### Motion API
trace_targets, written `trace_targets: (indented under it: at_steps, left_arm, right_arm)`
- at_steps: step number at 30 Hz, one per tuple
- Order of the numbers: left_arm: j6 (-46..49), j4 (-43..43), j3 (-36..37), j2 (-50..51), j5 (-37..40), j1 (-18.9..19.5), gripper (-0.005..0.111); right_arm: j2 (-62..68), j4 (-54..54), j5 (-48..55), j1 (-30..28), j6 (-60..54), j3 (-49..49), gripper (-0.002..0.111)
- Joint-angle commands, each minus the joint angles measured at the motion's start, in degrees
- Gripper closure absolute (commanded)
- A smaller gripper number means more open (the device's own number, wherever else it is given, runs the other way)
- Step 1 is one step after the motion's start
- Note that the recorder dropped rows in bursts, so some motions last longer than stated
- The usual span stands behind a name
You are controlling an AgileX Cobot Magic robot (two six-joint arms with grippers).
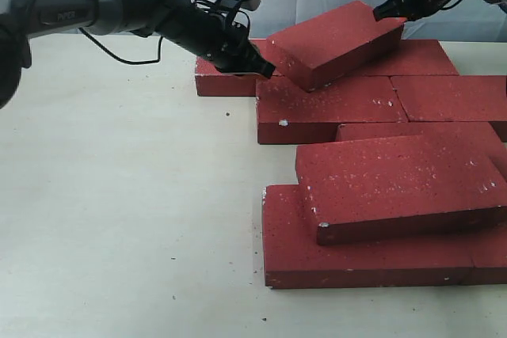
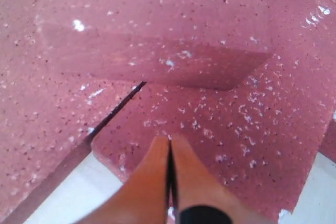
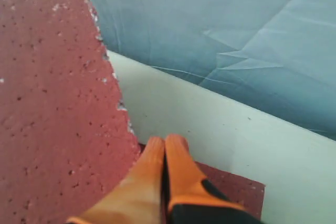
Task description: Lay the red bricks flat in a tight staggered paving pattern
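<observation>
Left claw (image 1: 265, 69) is clenched, its orange fingers (image 2: 155, 166) pressed together w/ nothing between them. Its tip sits at the low left corner of the tilted brick (image 1: 337, 37), just above the middle brick (image 1: 329, 104) lying flat beneath. Whether the tip actually touches either one can't be told.

Right claw (image 1: 382, 12) is clenched too, empty, fingers (image 3: 178, 156) side by side right at the tilted brick's raised far-right edge (looks like contact in the exterior view, but the wrist view doesn't settle it).

The tilted brick leans w/ its near-left end down on the middle brick and its far-right end up in the air. It also overlaps the far-left brick (image 1: 222, 81) and the far-right brick (image 1: 428, 57).

The rest of the red bricks lie on the pale table (image 1: 119, 195), right of centre. The right brick (image 1: 451, 96) lies flat, butted against the middle brick's right end. Nearer, the near brick (image 1: 356, 259) lies flat. An askew brick (image 1: 400, 184) rests on top of it, sloping, w/ one more partly hidden brick (image 1: 420, 128) behind.

All have white-speckled faces and pale chipped corners. A creased blue-grey cloth (image 3: 236, 35) hangs at the far side.
</observation>
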Motion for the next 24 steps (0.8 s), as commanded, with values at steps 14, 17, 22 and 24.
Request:
trace_targets:
  at_steps: [14, 17, 22, 24]
  left_arm:
    - [-1.25, -1.26, -5.04, 3.84, -5.28, -1.87, 0.107]
    - [-1.25, -1.04, -5.04, 3.84, -5.38, -1.87, 0.107]
    - [-2.92, 3.25, -5.04, 1.48, -4.76, -1.87, 0.107]
    - [-4.46, 5.83, -5.04, -0.07, -4.38, -1.87, 0.107]
  right_arm:
    - [-5.45, 11.96, 12.9, -0.34, -13.43, -0.36, 0.109]
    - [-6.16, 13.38, 15.36, -0.34, -14.79, -0.36, 0.109]
    - [-6.83, 14.13, 18.87, -0.05, -15.34, -0.36, 0.109]
    - [-7.47, 14.66, 20.75, 0.2, -16.08, -0.36, 0.109]
